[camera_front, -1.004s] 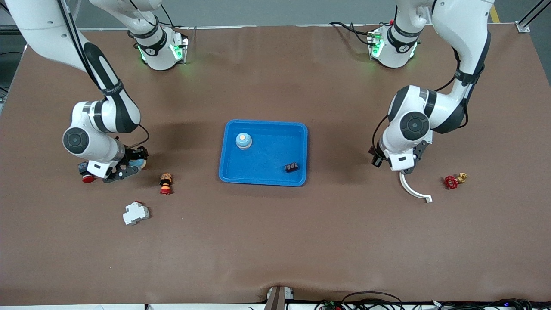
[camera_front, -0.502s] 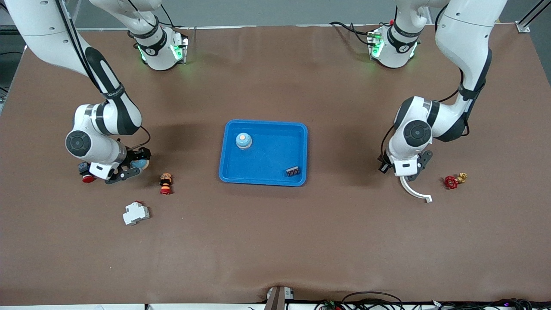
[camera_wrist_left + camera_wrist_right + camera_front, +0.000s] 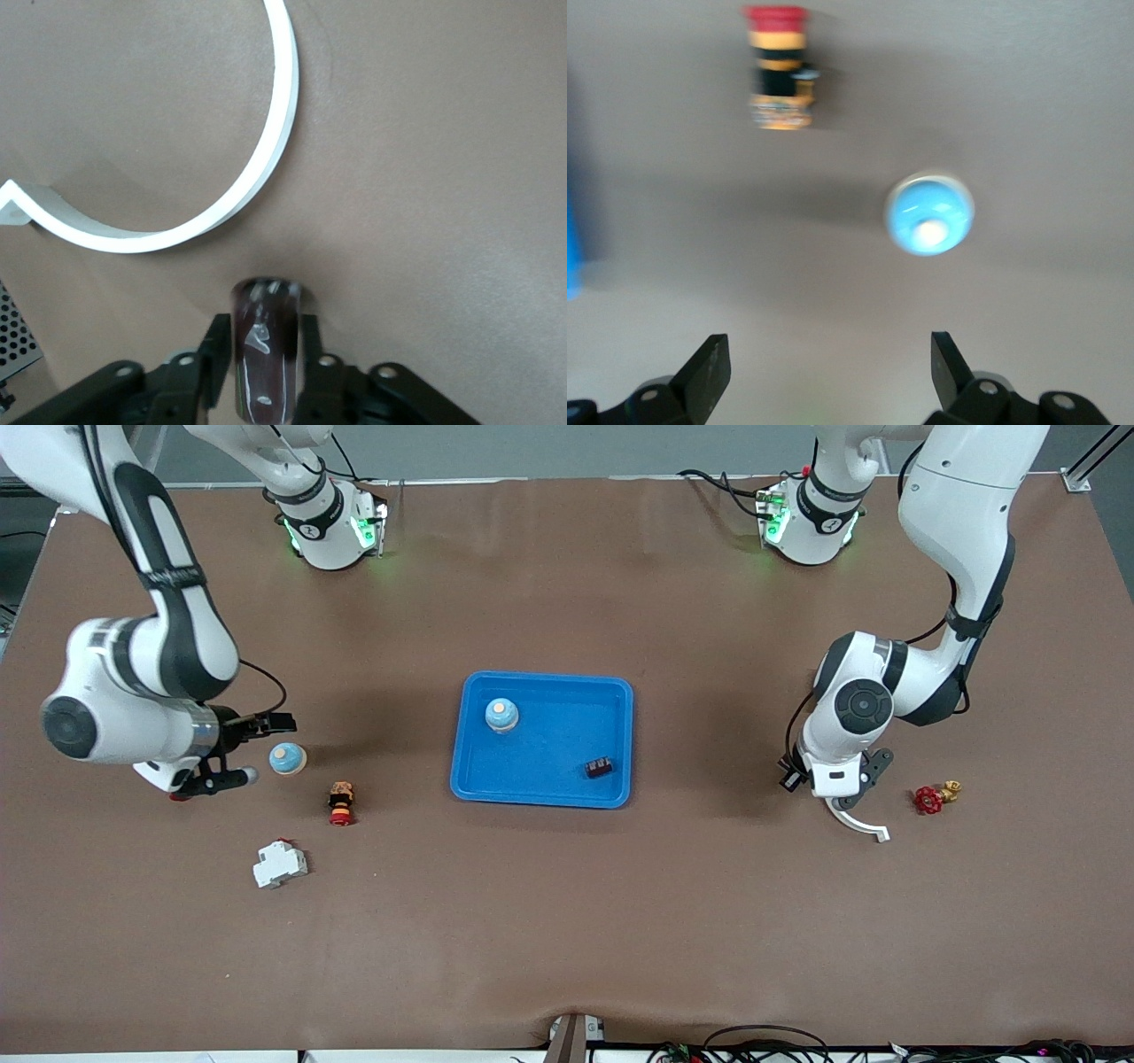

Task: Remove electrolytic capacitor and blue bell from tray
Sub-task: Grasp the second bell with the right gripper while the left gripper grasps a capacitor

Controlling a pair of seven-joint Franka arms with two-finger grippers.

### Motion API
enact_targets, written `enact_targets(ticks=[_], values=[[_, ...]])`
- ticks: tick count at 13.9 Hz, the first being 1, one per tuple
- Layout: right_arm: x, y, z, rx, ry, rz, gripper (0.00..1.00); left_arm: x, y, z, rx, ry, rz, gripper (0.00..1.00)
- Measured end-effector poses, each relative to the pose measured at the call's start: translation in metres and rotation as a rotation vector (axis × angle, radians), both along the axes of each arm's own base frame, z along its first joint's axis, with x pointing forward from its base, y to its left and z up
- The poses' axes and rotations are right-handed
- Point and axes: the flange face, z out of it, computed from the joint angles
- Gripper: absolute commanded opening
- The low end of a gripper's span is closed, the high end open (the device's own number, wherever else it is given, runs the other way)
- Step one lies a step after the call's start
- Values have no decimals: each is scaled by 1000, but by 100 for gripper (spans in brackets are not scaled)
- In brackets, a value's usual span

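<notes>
Right claw point(image 3: 259, 749) spread wide over surface by blue bell point(image 3: 288, 758), bell already out of tray point(image 3: 542, 679). Second bell point(image 3: 501, 715) and small black part point(image 3: 599, 767) sit inside tray. Left claw point(image 3: 266, 323) clamped on electrolytic capacitor point(image 3: 261, 372), low at surface, not released yet.

High front camera faces robots; wrist cameras look down close.

The front view is evenly and brightly lit from overhead, and soft dark shadows are cast on the brown table point(image 3: 567, 921) beside the tray point(image 3: 469, 779) and under both arms. Green glow is seen at the arm bases in the upper part. The right wrist view is blurred except for the gripper fingers, while a glare streak is shown on the dark cylinder point(image 3: 264, 354) in the left wrist view.
</notes>
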Motion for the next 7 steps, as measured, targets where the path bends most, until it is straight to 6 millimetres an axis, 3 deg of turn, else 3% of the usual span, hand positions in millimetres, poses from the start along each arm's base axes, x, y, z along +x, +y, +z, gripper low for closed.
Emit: enact_targets(ticks=[2,4,7], values=[[4,44,30,-33,-8,-85,100,3,0,3,-2,-8,2,100],[-4,122,40,-96,-9,-159,100,9,-1,10,-5,-26,4,100],[-31,239,43,-154,-66,-253,100,17,-7,35,-14,-71,-2,100]])
